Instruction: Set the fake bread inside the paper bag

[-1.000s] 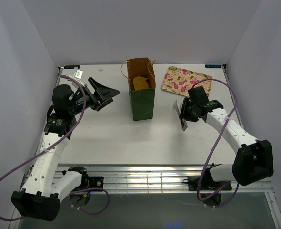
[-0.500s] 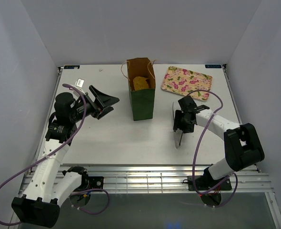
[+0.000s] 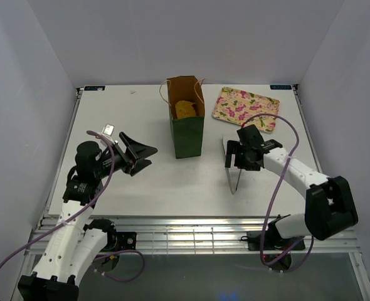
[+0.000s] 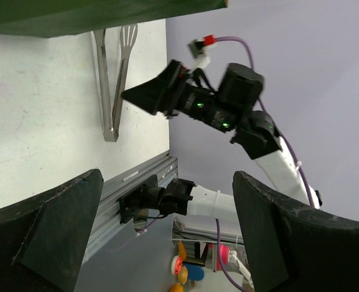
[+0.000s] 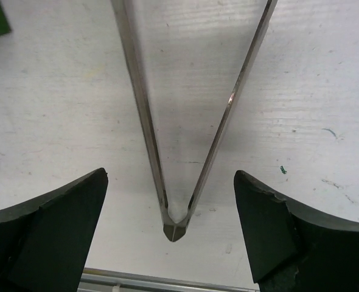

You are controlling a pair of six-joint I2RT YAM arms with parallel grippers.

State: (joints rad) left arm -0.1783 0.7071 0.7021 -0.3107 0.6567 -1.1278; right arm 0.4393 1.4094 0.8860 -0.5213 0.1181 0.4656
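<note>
In the top external view, the fake bread [image 3: 185,110] sits inside the paper bag [image 3: 187,137], which stands upright at the middle of the surface [image 3: 141,188] toward the far edge. No piece shows on the floral tray [image 3: 260,103] at the far right corner. Only the top of the golden mass is visible, so you cannot count the pieces from here. The left claw [image 3: 144,155] is spread wide and holds nothing, and it points at the bag's left wall. Any advance along that line would probably shove or tip the light, unsupported bag and spill its contents. The right claw [image 3: 238,157] is also fully spread and empty, and it hangs over the tongs [image 3: 231,179] lying right of the bag. In the left wrist view, the tongs lie flat just past the bag's base with the right claw above them. A sideways sweep of that arm or its cable could therefore strike the bag. In the right wrist view, the tongs form a V on the surface between the fingers [image 5: 45,243] without touching them, and the hinge is close to the near edge. A long drag toward the near side from this pose could knock the tongs off that edge and onto the rail [image 5: 131,281].
</note>
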